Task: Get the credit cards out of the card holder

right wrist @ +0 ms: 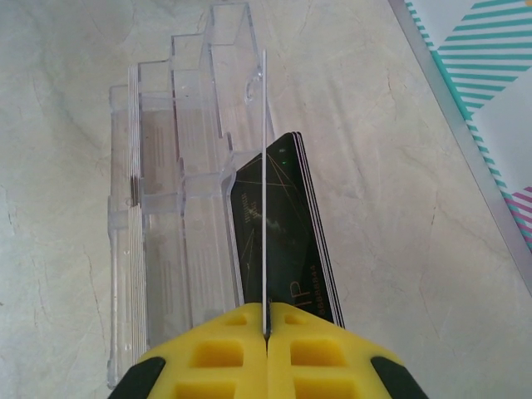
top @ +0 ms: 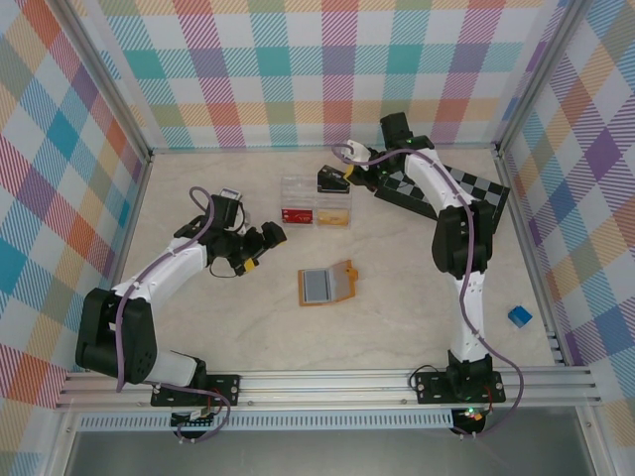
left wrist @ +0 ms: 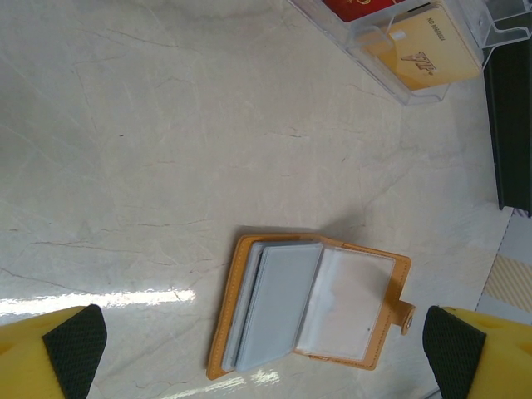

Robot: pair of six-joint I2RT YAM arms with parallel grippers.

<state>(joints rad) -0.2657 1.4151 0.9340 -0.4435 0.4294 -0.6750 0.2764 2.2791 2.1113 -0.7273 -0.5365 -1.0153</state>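
tabletop (top: 397,327): pale marbled surface that carries the clear box and everything below.
right arm (top: 458,248): runs up the right side of the clear box and bends back toward its far right corner.
left arm (top: 159,283): comes in from the left, with its wrist left of the clear box and a little nearer the bases.
chessboard (top: 481,190): lies flat to the right of the clear box, partly under the right arm.
clear box (top: 296,185): tiered transparent stand; its far left compartment is bare.
card holder (top: 327,285): on the near side of the clear box and apart from it, lying open on the tabletop with grey-blue and clear sleeves facing up.
left fingers (left wrist: 71,353): spread wide with nothing between them, left of the clear box.
right fingers (right wrist: 274,328): pressed together on a thin card at the clear box's far right corner.
black cards (right wrist: 287,233): small stack standing in the clear box's far right compartment; cannot tell whether it is gripped too.
thin card (right wrist: 264,208): pale, seen edge-on, between the clear box's wall and the black cards.
red card (top: 298,214): in the clear box's near left compartment.
yellow card (top: 334,217): in the clear box's near right compartment.
blue block (top: 519,316): well apart from the clear box, to its right and nearer the bases.
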